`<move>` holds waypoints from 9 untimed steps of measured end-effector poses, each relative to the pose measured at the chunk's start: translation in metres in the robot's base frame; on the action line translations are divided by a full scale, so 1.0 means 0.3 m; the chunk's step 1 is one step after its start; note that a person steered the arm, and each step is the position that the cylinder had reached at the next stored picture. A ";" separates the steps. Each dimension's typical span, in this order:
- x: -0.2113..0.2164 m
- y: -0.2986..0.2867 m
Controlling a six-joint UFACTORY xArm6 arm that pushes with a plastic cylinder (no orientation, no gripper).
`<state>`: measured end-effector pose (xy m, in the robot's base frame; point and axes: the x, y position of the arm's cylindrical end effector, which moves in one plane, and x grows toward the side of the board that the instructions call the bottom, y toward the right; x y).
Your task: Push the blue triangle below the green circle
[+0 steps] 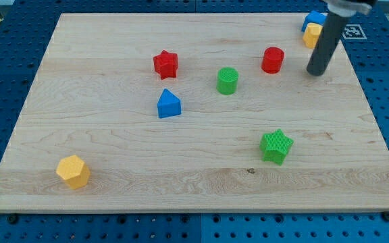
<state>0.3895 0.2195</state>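
While unmoved, task: blue triangle (169,104) sits left of green circle (227,80).
Tip (314,71): bare rod, upper right, touching nothing.
Triangle from tip: far lower left, beyond circle.

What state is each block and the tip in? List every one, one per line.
blue triangle: upright, left of and slightly below the green circle, apart.
green circle: upright, untouched.
red star: alone, upper left.
red cylinder: upright, left of my tip.
green star: alone, lower right.
yellow hexagon: alone, bottom left.
blue block and yellow block: together, partly hidden by the rod.
my tip: touching no block.
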 end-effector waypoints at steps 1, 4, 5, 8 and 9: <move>0.122 -0.119; 0.379 -0.689; 0.347 -0.941; 0.224 -1.099; 0.229 -1.004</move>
<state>0.4581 -0.0818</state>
